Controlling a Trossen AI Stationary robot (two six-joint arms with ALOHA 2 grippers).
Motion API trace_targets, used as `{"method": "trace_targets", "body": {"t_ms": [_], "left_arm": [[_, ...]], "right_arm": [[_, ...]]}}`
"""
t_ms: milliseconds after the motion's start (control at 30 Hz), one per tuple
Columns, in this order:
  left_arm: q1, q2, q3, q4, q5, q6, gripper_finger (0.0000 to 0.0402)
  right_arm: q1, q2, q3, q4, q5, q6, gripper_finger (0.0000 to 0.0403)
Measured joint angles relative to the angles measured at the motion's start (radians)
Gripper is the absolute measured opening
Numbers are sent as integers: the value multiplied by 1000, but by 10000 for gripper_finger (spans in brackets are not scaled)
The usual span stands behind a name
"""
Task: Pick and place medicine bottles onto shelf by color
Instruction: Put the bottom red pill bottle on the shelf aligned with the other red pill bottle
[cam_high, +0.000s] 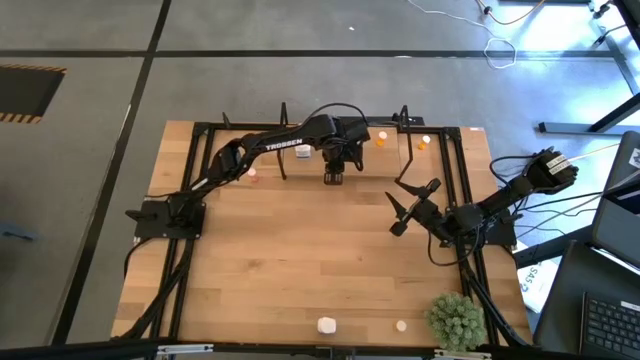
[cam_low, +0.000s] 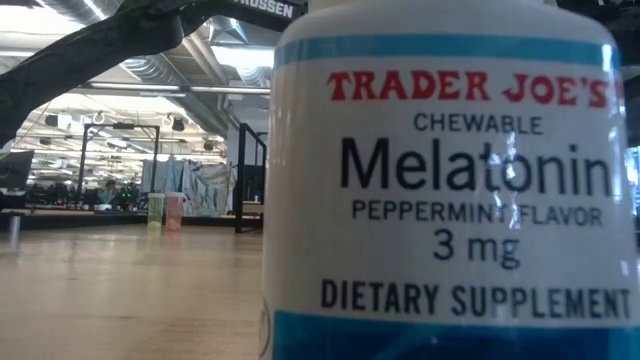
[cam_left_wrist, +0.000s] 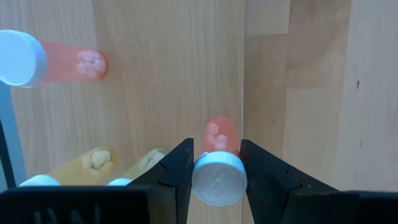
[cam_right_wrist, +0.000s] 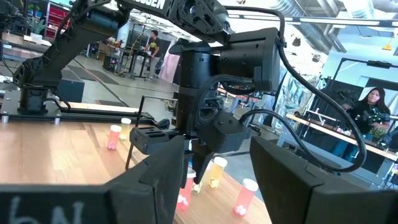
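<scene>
Left arm: reaches across the far half of the pale wooden table (cam_high: 300, 260) to the black-framed shelf (cam_high: 283, 140) at the far edge.
Left gripper (cam_high: 333, 176): clenched on a small pink translucent bottle with a white cap (cam_left_wrist: 217, 171), fingers (cam_left_wrist: 180, 171) pressing either side of the cap, held just above the wood.
Bottles near left gripper: one pink white-capped bottle (cam_left_wrist: 53, 61) and two amber white-capped bottles (cam_left_wrist: 93, 163) stand close by, apparently already placed in the shelf zone.
Shelf, right portion: two orange bottles (cam_high: 381, 138) stand at the far edge, seemingly grouped by colour.
Right arm: waits over the table's right side.
Right gripper (cam_high: 412, 205): released, holding nothing, its dark fingers (cam_right_wrist: 155, 180) spread wide.
Near edge, remaining stock: a chunky white bottle (cam_high: 327, 325) and a small pale bottle (cam_high: 401, 325) stand unsorted, left of the green bushy plant (cam_high: 455, 320).
Low view: filled by a white melatonin bottle with a blue band (cam_low: 450, 190).
Progress: judged past halfway; one pink bottle in hand for placing, at least two still to fetch.
</scene>
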Motion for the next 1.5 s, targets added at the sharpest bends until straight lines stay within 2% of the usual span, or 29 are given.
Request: {"method": "trace_targets", "body": {"t_ms": [733, 1067, 1500], "left_arm": [[-2, 0, -1, 44, -3, 49, 112], [9, 0, -1, 48, 29, -9, 112], [3, 0, -1, 48, 19, 6, 112]], "right_arm": [[0, 0, 0, 0, 0, 0, 188], [0, 0, 0, 0, 0, 0, 188], [0, 0, 0, 0, 0, 0, 188]]}}
